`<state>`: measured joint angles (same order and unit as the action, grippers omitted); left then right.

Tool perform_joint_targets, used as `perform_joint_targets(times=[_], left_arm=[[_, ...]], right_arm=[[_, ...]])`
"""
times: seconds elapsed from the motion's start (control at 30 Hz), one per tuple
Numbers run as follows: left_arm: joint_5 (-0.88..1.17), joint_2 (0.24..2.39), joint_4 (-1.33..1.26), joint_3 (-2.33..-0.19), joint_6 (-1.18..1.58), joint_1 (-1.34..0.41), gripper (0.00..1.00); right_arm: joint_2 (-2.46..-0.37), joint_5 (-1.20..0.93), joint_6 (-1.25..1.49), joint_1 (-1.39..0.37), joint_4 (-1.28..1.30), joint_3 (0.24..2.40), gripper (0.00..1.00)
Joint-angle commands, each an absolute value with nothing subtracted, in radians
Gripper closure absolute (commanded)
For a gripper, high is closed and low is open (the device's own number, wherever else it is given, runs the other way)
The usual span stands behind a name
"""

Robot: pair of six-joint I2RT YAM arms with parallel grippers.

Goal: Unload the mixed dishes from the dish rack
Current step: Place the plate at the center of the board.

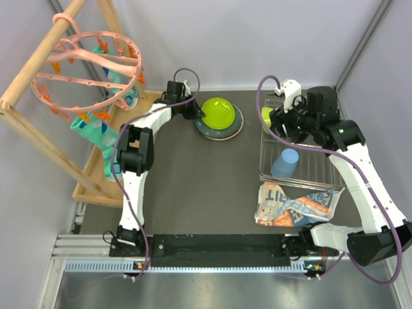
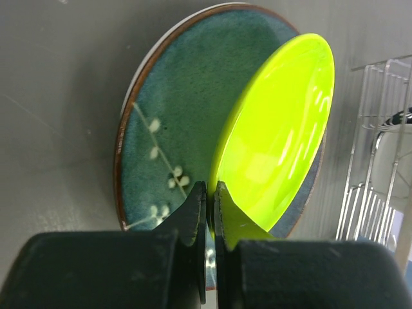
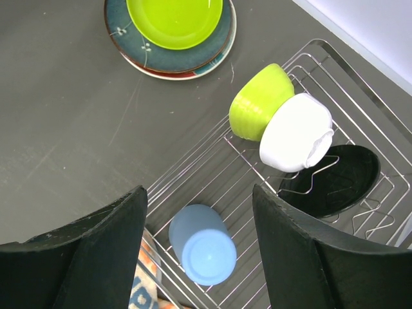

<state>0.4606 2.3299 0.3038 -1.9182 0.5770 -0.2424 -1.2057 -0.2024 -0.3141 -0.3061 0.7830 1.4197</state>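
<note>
Wrist views show us more: left hand (image 2: 209, 188) pinches the lime plate (image 2: 277, 129) near the dish rack (image 3: 212, 168); right hand (image 3: 198, 199) gapes empty above it.

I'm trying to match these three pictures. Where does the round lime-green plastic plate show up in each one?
Top external: the lime-green plate sits at upper centre, on the dark teal speckled plate.
Left wrist: the lime-green plate fills the centre-right, its rim pinched in the left gripper.
Right wrist: the lime-green plate is at the top edge, left of centre, partly cropped.
Shared landmark: the dark teal speckled plate beneath it, seen in all three.
</note>
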Motion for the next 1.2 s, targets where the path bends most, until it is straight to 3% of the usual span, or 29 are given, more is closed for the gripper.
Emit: perform_joint_targets(times=[0.0, 0.67, 0.8, 0.83, 0.97, 1.17], left_arm=[[0.446, 2.333, 0.298, -1.96, 0.561, -0.235, 1.0], [0.437, 2.338, 0.311, -1.959, 0.546, -0.225, 0.86], [0.436, 2.333, 0.319, -1.957, 0.543, -0.224, 0.77], [0.436, 2.332, 0.319, -1.956, 0.542, -0.224, 0.68], [0.434, 2.327, 0.319, -1.95, 0.537, -0.224, 0.54], [0.428, 2.31, 0.322, -1.925, 0.531, -0.224, 0.46]], right_arm=[[-1.175, -0.195, -0.325, -0.325, 0.752, 1.411, 0.34], [-1.155, -0.19, -0.33, -0.325, 0.747, 1.385, 0.33], [-1.155, -0.192, -0.33, -0.325, 0.741, 1.378, 0.33], [-1.155, -0.193, -0.328, -0.325, 0.741, 1.376, 0.33], [-1.152, -0.193, -0.33, -0.325, 0.739, 1.37, 0.33], [-1.155, -0.152, -0.328, -0.324, 0.729, 1.368, 0.33]])
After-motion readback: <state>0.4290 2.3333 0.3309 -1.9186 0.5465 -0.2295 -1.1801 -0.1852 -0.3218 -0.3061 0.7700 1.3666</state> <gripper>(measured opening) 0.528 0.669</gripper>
